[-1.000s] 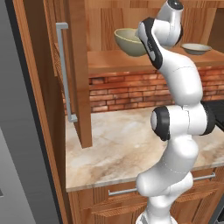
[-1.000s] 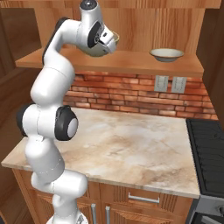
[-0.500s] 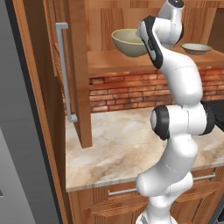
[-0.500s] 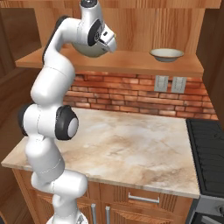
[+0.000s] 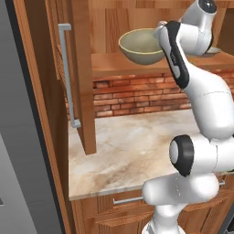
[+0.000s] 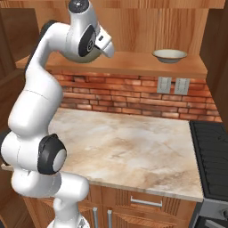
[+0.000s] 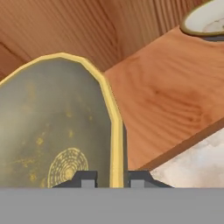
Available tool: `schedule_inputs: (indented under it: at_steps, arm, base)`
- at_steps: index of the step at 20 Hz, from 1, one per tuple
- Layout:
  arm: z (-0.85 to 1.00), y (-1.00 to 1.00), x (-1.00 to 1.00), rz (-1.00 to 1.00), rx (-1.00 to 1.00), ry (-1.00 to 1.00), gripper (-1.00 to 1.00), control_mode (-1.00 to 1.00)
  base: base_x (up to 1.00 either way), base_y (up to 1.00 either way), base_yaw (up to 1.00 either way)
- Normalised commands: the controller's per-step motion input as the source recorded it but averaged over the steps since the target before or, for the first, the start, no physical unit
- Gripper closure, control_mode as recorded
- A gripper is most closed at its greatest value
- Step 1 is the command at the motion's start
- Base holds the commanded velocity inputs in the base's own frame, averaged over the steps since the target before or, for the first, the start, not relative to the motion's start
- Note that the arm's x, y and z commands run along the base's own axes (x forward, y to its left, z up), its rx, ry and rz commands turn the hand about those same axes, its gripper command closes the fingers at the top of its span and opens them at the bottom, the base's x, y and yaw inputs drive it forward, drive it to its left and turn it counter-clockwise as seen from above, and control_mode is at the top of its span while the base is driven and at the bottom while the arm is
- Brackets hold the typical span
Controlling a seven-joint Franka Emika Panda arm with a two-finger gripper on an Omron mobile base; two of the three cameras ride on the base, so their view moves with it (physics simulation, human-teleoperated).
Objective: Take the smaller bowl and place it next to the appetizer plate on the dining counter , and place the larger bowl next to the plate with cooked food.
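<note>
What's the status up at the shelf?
Jaws closed astride the large bowl rim, one finger inside, one outside. Bowl hanging clear of the wooden shelf. Small bowl further along the shelf. Nothing in the way.

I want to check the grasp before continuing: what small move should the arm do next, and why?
Probably stay closed and lift slightly. In the hand view the gripper straddles the yellowish rim of the larger bowl, one fingertip on each side, and the bowl hangs clear of the wooden shelf. The smaller bowl waits farther along.

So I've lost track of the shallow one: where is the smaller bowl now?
The smaller bowl sits on the wooden shelf above the brick backsplash, toward the shelf's right end in the right base view, apart from the larger bowl.
</note>
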Motion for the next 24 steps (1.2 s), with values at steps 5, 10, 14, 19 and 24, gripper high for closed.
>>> schedule_inputs:
  at_steps: [5,10,14,19,24]
  arm:
    - [0.00,-0.06,-1.00,-0.03,0.00,-0.29,1.00,-1.00]
    - [0.03,-0.10,-1.00,0.00,0.02,-0.05,1.00,-1.00]
    - [0.12,-0.15,-1.00,0.03,0.02,0.03,1.00,-1.00]
    - [0.32,-0.17,-1.00,0.09,0.03,0.05,1.00,-1.00]
    - [0.22,-0.12,-0.92,0.09,0.03,0.22,1.00,-1.00]
  base:
    - [0.00,0.00,0.00]
    - [0.00,0.00,0.00]
    - [0.00,0.00,0.00]
    - [0.00,0.00,0.00]
    - [0.00,0.00,0.00]
